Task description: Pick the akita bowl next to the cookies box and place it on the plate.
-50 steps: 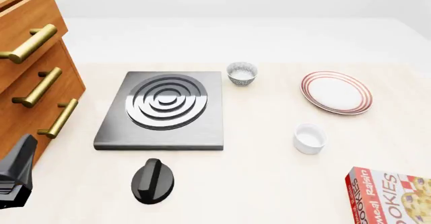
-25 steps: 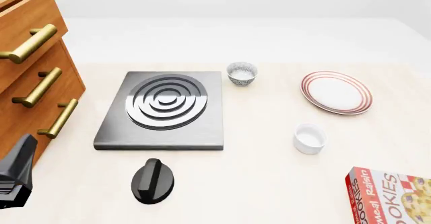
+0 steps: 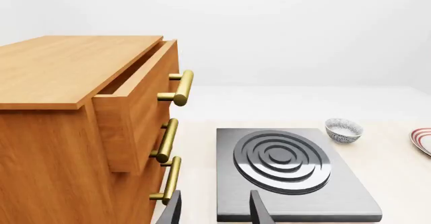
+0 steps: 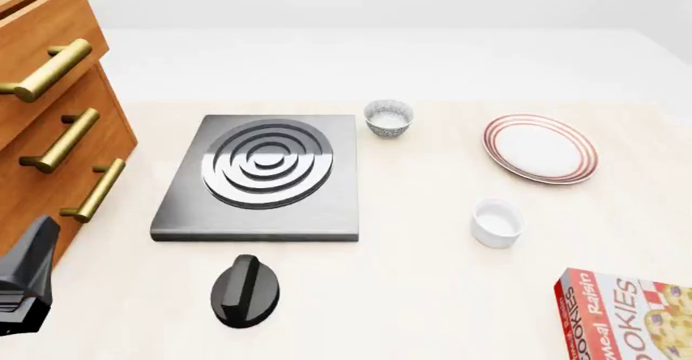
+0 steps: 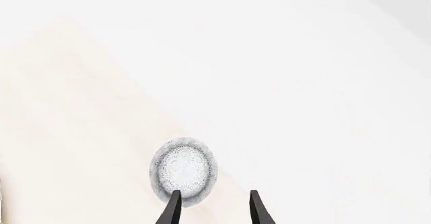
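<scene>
Left pincer (image 3: 214,211) is released, its jaws spread with nothing between them, and the right pincer (image 5: 214,211) is just the same; across the last second nothing in the front view has shifted, neither arm nor object, so the task has seemingly not begun and the whole pick lies ahead. By size: the table (image 4: 433,279) carries everything; the cabinet (image 4: 54,117) stands at its left with the top drawer pulled a little out; the hob (image 4: 259,177) lies beside it; the box (image 4: 627,315) sits at the near right corner, cut by the frame; the plate (image 4: 540,148) rests bare on the far right, well apart from the box; a black knob (image 4: 245,289) lies near the hob's front edge; a plain cup (image 4: 497,222) stands between box and plate; one speckled bowl (image 4: 388,118) sits just beyond the hob's far right corner, far from the box, so it is likely the decoy. A second bowl (image 5: 183,171) shows in the right wrist view, upright and apart from that pincer's fingertips; whether it lies by the box cannot be told from that view, though it is probably the target, out of the front frame. As for pose, the left arm (image 4: 24,283) hangs low at the front view's left edge, its pincer levelled across the hob; the right arm is out of the front view, its camera looking steeply down on the table.
</scene>
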`<action>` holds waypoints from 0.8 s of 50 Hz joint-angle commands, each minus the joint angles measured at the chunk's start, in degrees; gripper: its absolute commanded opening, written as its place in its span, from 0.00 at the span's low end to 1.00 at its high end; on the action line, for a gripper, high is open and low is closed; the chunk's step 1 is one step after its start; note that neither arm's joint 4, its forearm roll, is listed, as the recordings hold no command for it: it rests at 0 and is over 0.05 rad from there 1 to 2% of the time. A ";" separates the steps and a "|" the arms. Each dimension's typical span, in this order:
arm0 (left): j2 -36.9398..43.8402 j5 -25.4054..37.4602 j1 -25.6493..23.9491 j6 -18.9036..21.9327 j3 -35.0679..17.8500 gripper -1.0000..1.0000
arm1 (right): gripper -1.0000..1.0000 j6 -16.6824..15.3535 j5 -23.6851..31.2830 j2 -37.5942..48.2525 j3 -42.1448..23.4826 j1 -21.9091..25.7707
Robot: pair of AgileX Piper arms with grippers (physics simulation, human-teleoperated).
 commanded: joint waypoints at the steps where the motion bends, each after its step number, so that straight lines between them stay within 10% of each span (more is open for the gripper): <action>1: 0.00 0.00 0.00 0.00 0.00 1.00 | 1.00 -0.43 -1.23 5.03 -2.69 -0.80; 40: 0.00 0.00 0.00 0.00 0.00 1.00 | 1.00 -2.32 -6.65 16.96 -4.41 -0.50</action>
